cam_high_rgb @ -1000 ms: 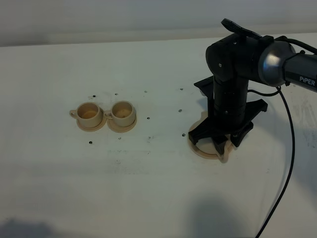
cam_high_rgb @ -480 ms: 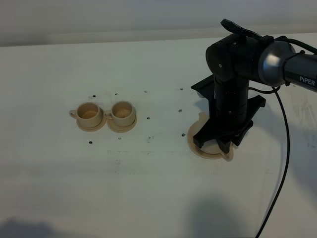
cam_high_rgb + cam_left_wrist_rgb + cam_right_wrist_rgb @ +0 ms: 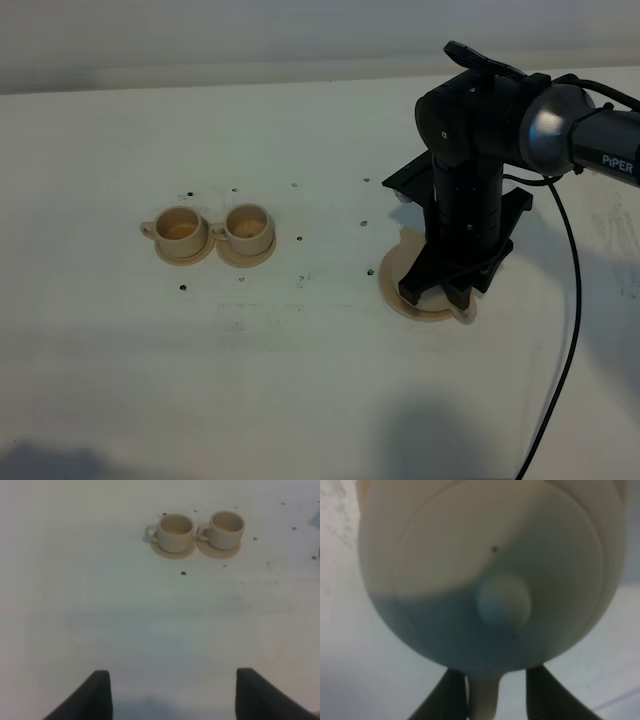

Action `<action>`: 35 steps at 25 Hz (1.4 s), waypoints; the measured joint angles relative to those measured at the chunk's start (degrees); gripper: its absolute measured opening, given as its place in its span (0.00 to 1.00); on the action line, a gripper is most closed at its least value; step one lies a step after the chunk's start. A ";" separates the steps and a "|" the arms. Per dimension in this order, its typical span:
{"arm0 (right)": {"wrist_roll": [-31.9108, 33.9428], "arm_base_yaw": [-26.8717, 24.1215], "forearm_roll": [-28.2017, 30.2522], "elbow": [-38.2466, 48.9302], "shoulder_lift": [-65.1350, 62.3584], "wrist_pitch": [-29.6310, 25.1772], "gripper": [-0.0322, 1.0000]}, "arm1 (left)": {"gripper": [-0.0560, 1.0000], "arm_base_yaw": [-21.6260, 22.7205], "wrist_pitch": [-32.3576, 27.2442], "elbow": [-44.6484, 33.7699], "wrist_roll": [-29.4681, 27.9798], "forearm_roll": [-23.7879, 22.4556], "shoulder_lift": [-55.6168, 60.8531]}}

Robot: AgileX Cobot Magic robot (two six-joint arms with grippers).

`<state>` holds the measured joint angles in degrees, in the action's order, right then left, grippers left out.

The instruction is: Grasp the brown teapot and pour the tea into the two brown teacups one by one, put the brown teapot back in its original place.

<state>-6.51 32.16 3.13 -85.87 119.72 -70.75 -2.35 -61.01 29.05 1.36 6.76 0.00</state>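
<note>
Exterior high, two teacups (image 3: 182,230), one teapot (image 3: 485,575)

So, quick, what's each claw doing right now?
Left gripper: open, empty.
Right gripper: straddling the brown teapot handle; grip cannot be told.

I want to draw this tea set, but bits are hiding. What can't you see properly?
Brown teapot: in the high view the right gripper and arm cover part of it; the right wrist view is too close and blurred, showing mostly lid.
Grip on the handle: the fingertips show on either side of it in the right wrist picture, but held or not is unclear.
Tea inside the teacups: too small in high and left wrist views.
</note>
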 joint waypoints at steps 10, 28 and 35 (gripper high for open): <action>-1.08 0.00 0.36 0.00 1.06 -0.15 0.25 | 0.54 0.00 0.00 0.00 0.00 0.00 0.00; -3.15 0.00 -0.06 0.00 1.40 -0.10 0.12 | 0.54 0.00 0.00 0.00 0.00 0.00 0.00; -3.59 0.00 -0.33 -0.11 -0.13 0.26 0.12 | 0.54 0.00 0.00 0.00 0.00 0.00 0.00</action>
<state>-10.10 32.16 2.80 -85.99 119.59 -70.49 -2.35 -61.01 29.05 1.36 6.76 0.00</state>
